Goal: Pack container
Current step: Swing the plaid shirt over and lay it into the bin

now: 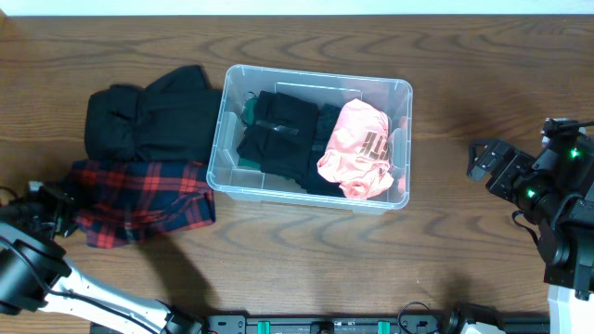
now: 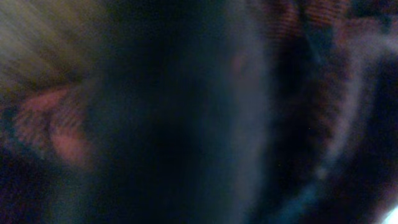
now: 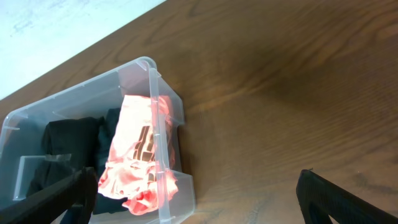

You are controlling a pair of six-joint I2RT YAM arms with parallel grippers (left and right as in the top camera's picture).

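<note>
The clear plastic container (image 1: pixel 308 197) stands at the table's middle. It holds folded black clothes (image 1: pixel 278 130) and a pink garment (image 1: pixel 357 148) on its right side. My left gripper (image 1: pixel 58 209) is at the left edge of a red plaid shirt (image 1: pixel 148 199). Its wrist view is a dark blur of red plaid cloth (image 2: pixel 50 124), and the jaws do not show. My right gripper (image 1: pixel 487 167) is open and empty over bare table right of the container. The right wrist view shows the container (image 3: pixel 152 93), the pink garment (image 3: pixel 140 155) and the spread fingers (image 3: pixel 196 177).
A pile of black clothing (image 1: pixel 148 116) lies left of the container, touching the plaid shirt's far edge. Bare wooden table (image 1: pixel 464 74) lies right of and behind the container.
</note>
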